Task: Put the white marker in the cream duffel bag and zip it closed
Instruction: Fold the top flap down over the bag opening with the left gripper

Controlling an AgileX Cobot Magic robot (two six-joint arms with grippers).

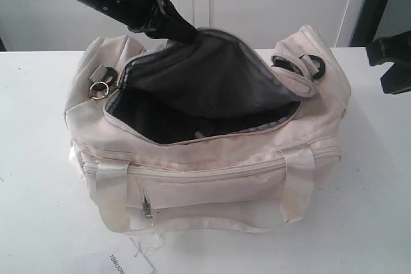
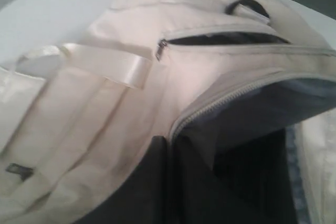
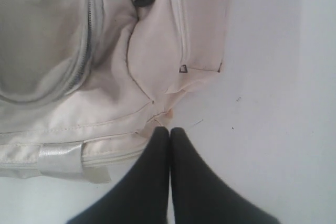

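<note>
Right gripper (image 3: 169, 132): fingers pressed together, nothing between them, hanging over the bare table (image 1: 38, 222) just off the end corner of the cream duffel bag (image 1: 212, 184); left gripper (image 2: 169, 139): dark fingers look closed at the zip teeth (image 2: 210, 108) of the bag mouth, blurred against the dark lining; the flap stands lifted at exactly that spot, so I read it as the shut fingers propping the mouth open, with nothing pinched; white marker: not seen on the table or in either hand; a pale sliver deep in the lining may be it, too small to say; judgement: insertion is either done or the marker lies out of frame; zip fully open, so closing is the step left; next move calls for letting the rim drop, taking the gold ring pull (image 1: 98, 90) at the left end and drawing it across while my other hand steadies the bag; only the exterior view shows the whole mouth and the pull; only my left wrist shows the teeth close up; only my right wrist shows the closed right fingers
</note>
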